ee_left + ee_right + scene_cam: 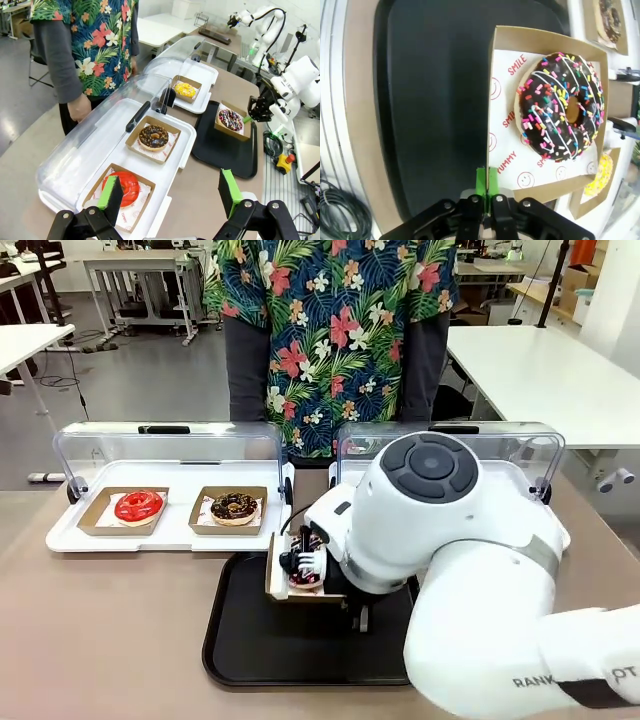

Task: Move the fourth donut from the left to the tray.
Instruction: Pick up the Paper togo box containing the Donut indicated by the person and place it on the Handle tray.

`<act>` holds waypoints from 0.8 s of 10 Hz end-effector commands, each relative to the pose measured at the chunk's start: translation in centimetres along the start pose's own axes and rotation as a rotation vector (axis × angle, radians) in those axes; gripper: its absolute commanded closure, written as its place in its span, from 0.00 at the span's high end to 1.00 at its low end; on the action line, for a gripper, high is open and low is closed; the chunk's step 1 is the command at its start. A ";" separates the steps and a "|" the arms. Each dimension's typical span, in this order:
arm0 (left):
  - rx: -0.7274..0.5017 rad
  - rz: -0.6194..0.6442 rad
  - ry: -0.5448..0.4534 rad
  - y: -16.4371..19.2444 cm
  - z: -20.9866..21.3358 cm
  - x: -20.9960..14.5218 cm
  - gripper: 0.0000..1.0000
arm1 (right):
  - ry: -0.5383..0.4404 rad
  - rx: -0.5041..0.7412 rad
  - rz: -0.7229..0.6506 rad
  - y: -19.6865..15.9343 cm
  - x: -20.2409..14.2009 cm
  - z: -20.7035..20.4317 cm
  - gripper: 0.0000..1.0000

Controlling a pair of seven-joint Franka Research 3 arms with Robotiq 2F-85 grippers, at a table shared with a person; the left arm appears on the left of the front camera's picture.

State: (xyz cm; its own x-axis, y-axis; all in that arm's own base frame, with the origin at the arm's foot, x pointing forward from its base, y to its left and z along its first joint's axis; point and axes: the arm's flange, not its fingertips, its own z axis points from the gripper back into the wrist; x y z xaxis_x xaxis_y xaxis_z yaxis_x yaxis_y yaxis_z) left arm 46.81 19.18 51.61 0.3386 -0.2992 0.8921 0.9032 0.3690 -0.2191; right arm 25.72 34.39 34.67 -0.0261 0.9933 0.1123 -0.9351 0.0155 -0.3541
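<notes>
Clamped on the rim of a small brown cardboard dish (547, 117), the right tool (488, 182) is seen with its green pads pressed together on the near edge of the cardboard. The fourth donut (561, 106), dark chocolate-glazed with white drizzle and coloured sprinkles, lies in that dish on white printed paper. In the front view the dish (283, 580) is held roughly level above the tray (255, 640), with the donut (306, 558) facing up. Whether the underside of the dish touches the tray cannot be told. The black tray rests on the counter (100, 630) just in front of the two white trays with raised clear lids.

In the left white tray (180, 535) a red-glazed donut (138, 506) and a chocolate donut with tan crumbs (235, 507) are seen, each in its own cardboard dish. A yellow donut (185, 90) is seen in the other white tray in the left wrist view.

The left tool (170, 192) is released, its green-padded fingers spread wide, and it is held above the near end of the left white tray, well apart from the black tray (220, 147). A person in a floral shirt (330, 330) stands at the far side of the counter.
</notes>
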 end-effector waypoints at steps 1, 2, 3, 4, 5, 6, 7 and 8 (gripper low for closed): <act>0.001 -0.001 -0.004 -0.1 0.1 0.2 1.00 | -0.017 -0.002 -0.008 5.4 -6.1 -0.4 0.02; 0.001 -0.001 -0.004 -0.1 0.1 0.2 1.00 | -0.022 0.003 -0.007 5.7 -6.2 -0.4 0.02; 0.001 -0.001 -0.004 -0.1 0.1 0.2 1.00 | -0.025 0.011 -0.005 5.9 -6.4 -0.6 0.02; 0.001 -0.001 -0.004 -0.1 0.1 0.2 1.00 | -0.025 0.017 -0.010 6.2 -6.6 -0.8 0.02; 0.001 -0.001 -0.004 -0.1 0.1 0.2 1.00 | -0.026 0.024 -0.012 6.4 -6.9 -1.0 0.02; 0.001 -0.001 -0.004 -0.1 0.1 0.2 1.00 | -0.030 0.029 -0.012 6.5 -7.0 -1.3 0.02; 0.001 -0.001 -0.004 -0.1 0.1 0.2 1.00 | -0.034 0.044 -0.007 6.5 -7.2 -1.8 0.02; 0.001 -0.001 -0.004 -0.1 0.1 0.2 1.00 | -0.035 0.054 -0.011 6.5 -7.4 -2.3 0.02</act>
State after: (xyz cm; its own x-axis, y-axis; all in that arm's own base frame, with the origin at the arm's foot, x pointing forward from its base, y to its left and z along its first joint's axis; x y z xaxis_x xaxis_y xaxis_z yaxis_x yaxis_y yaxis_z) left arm 46.80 19.18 51.61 0.3386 -0.2992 0.8921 0.9032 0.3690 -0.2191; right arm 25.43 34.99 31.63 -0.0379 0.9932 0.1101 -0.9554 -0.0037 -0.2954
